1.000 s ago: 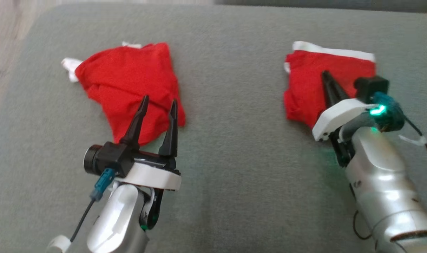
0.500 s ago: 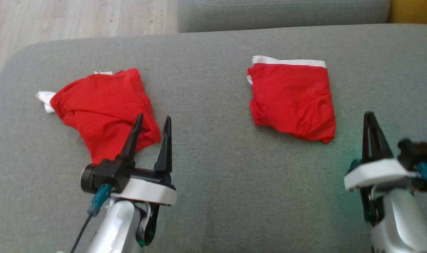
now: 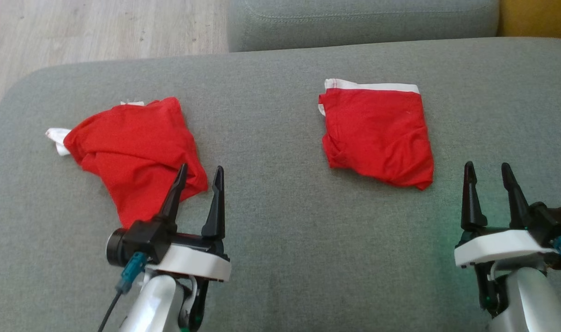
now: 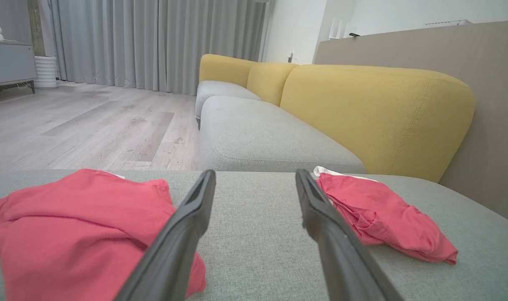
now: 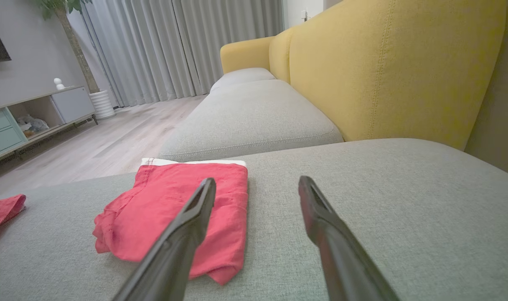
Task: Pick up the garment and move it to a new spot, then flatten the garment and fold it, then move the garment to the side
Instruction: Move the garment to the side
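Two red garments lie on the grey cushion point(image 3: 271, 221), with two grippers nearer. At left, the crumpled garment point(image 3: 137, 147) sits bunched, white trim poking out. The left gripper point(image 3: 201, 168) is at its near right corner, fingers spread and empty. Right of centre, the folded garment point(image 3: 377, 133) lies squared, its white band on the far edge. The right gripper point(image 3: 487, 166), on that cloth and pressed together a second ago, is now spread and clear of it.

No writing, label, brand, number or sign can be read: none on the folded red garment point(image 3: 377, 133) at 1 o'clock, the crumpled red garment point(image 3: 133, 152) at 10 o'clock, or the grey sofa cushion point(image 3: 280, 240).
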Robot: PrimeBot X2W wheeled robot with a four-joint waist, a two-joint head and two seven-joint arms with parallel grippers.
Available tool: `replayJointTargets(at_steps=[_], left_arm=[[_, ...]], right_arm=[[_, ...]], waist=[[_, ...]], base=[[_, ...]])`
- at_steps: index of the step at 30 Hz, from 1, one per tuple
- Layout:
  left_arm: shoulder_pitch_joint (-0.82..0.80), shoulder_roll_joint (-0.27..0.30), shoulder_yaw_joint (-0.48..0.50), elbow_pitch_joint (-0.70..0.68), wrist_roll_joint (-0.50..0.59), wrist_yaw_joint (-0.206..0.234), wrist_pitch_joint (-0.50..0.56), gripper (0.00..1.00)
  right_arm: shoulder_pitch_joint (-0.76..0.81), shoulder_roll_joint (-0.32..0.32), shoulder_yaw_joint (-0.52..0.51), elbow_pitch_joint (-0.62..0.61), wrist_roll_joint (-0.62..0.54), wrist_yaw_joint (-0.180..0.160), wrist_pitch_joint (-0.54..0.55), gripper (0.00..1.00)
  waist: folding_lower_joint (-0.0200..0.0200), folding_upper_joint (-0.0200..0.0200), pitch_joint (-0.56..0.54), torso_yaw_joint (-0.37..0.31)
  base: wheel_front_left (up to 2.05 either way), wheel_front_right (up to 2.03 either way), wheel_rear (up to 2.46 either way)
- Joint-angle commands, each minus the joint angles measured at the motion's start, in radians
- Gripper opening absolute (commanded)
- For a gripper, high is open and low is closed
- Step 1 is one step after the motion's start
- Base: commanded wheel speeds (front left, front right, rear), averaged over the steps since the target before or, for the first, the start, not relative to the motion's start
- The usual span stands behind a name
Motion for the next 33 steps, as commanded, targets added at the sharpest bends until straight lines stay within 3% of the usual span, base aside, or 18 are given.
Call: replayJointTargets(at_steps=[1, 10, 17, 23, 33], left_arm=[[-0.028, 0.006, 0.036, -0.031, 0.008, 0.004, -0.008, 1.00], [-0.049, 0.006, 0.028, -0.046, 0.012, -0.001, -0.008, 1.00], [-0.088, 0.006, 0.018, -0.050, 0.018, -0.010, -0.008, 1.00], [-0.118, 0.006, 0.006, -0.043, 0.016, -0.017, -0.008, 1.00], [-0.135, 0.006, 0.000, -0.040, 0.018, -0.015, -0.008, 1.00]], right_arm=[[-0.023, -0.002, 0.023, -0.038, 0.000, -0.001, -0.011, 1.00], [-0.077, -0.002, 0.000, -0.019, -0.026, -0.001, -0.001, 1.00], [-0.207, -0.002, -0.039, 0.058, -0.059, -0.001, 0.075, 1.00], [-0.346, -0.002, -0.088, 0.248, -0.063, -0.001, 0.176, 1.00], [-0.484, -0.002, -0.083, 0.495, -0.106, -0.001, 0.229, 1.00]], waist=[[0.0001, 0.0000, 0.003, 0.002], [0.0001, 0.0000, 0.057, 0.029], [0.0001, 0.0000, 0.130, 0.066], [0.0001, 0.0000, 0.181, 0.105], [0.0001, 0.0000, 0.202, 0.129]], base=[[0.00, 0.00, 0.00], [0.00, 0.00, 0.00], [0.00, 0.00, 0.00], [0.00, 0.00, 0.00], [0.00, 0.00, 0.00]])
